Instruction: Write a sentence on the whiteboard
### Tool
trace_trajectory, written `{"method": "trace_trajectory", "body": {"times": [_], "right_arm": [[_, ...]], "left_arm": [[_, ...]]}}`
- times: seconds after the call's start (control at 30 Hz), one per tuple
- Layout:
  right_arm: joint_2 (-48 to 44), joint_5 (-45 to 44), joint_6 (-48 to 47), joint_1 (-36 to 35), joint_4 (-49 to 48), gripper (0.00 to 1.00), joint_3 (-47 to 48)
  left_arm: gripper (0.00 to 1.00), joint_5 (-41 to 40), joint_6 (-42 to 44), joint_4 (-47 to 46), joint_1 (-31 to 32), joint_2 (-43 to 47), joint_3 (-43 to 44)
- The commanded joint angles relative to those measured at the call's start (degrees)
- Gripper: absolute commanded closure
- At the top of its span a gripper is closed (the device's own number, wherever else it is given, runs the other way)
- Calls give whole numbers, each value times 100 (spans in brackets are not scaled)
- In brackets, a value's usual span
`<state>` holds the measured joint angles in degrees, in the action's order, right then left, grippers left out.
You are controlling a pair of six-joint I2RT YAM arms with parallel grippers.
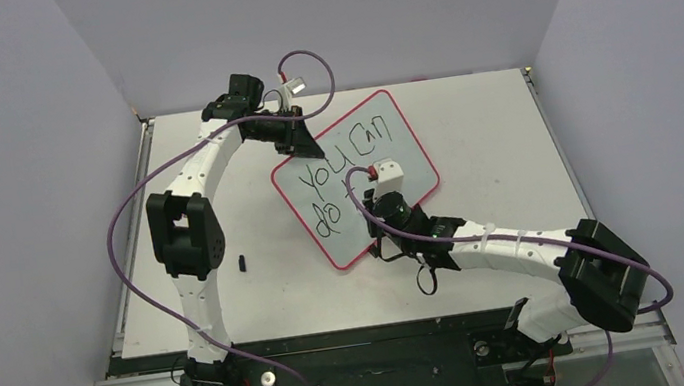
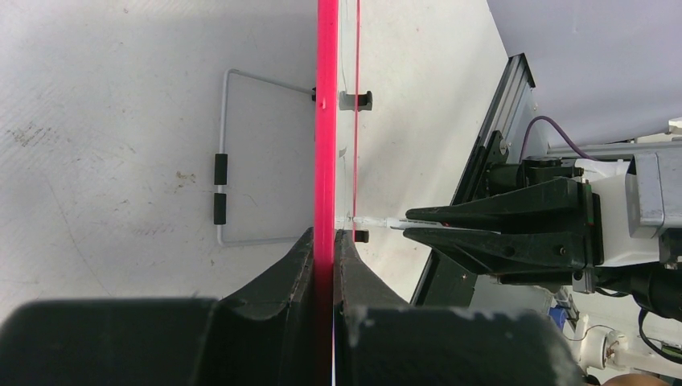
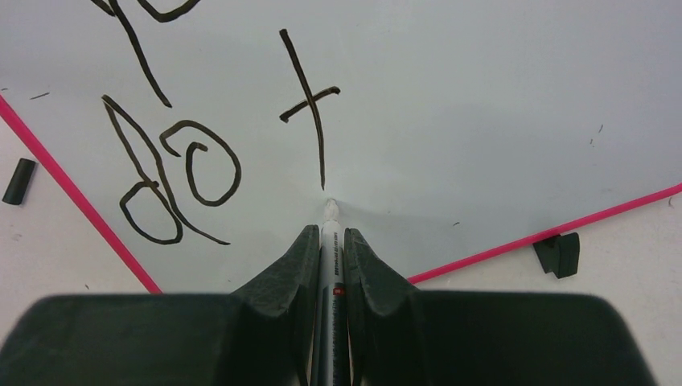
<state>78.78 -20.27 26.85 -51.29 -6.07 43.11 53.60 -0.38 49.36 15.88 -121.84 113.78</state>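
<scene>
Thin, stiff and likely slick, the whiteboard (image 1: 415,167) suits an edge hold: the left gripper (image 2: 331,241) pinches its red rim (image 2: 326,121) tight while the right gripper (image 3: 331,241) clamps the marker (image 3: 331,265).

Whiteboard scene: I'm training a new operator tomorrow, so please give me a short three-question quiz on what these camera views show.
1. What is the left gripper clamped on?
A) an eraser
B) the red rim of the whiteboard
C) nothing

2. True or false: the right gripper holds a marker pointed at the board's writing surface.

3. Fill in: the second line of the sentence reads "do" followed by the single letter ___.

Key: 1 B. 2 true. 3 t.
</scene>
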Motion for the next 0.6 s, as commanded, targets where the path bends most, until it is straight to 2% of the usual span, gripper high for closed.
{"method": "trace_trajectory", "body": {"times": [0.0,0.27,0.57], "right_arm": [[-179,-379,28,29,-17,100,96],[111,-449,-345,332,108,100,682],[-105,-210,-573,481,86,100,1070]], "left_arm": [[100,-575,396,-69,69,290,155],[100,-618,408,-67,75,344,95],[100,-637,399,-67,73,326,110]]}}
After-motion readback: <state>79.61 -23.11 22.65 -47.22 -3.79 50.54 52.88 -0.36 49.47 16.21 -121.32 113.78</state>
